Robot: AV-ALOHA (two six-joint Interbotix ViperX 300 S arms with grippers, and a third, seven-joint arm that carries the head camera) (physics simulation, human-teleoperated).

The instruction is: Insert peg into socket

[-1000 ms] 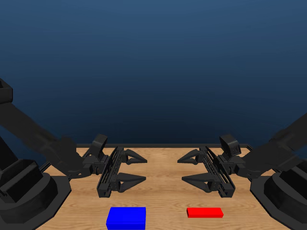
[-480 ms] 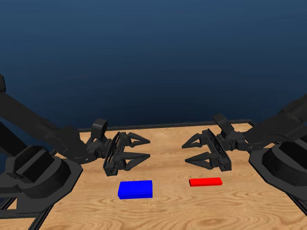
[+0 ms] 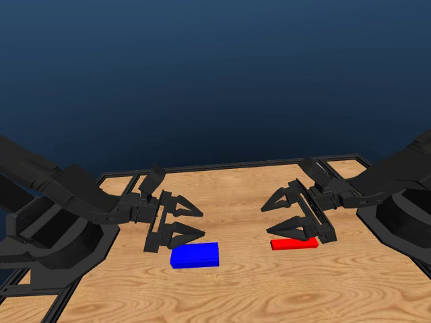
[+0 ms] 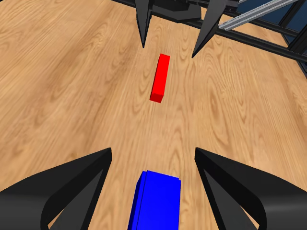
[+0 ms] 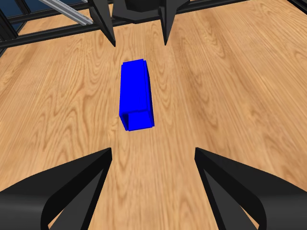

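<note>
Two grippers hang over the wooden tabletop (image 3: 236, 289) in the head view. The left gripper (image 3: 190, 222), fingers spread wide, is just above and behind the blue socket (image 3: 195, 255). The right gripper (image 3: 277, 214), fingers also wide, is beside the red peg (image 3: 294, 243), which lies flat, well apart from the socket.

The left wrist view has the socket (image 4: 156, 203) between its wide fingers (image 4: 76, 189) and the peg (image 4: 160, 84) farther off.

The right wrist view shows the socket (image 5: 135, 94) lying ahead of its spread fingers (image 5: 72, 187), with nothing between them.
</note>
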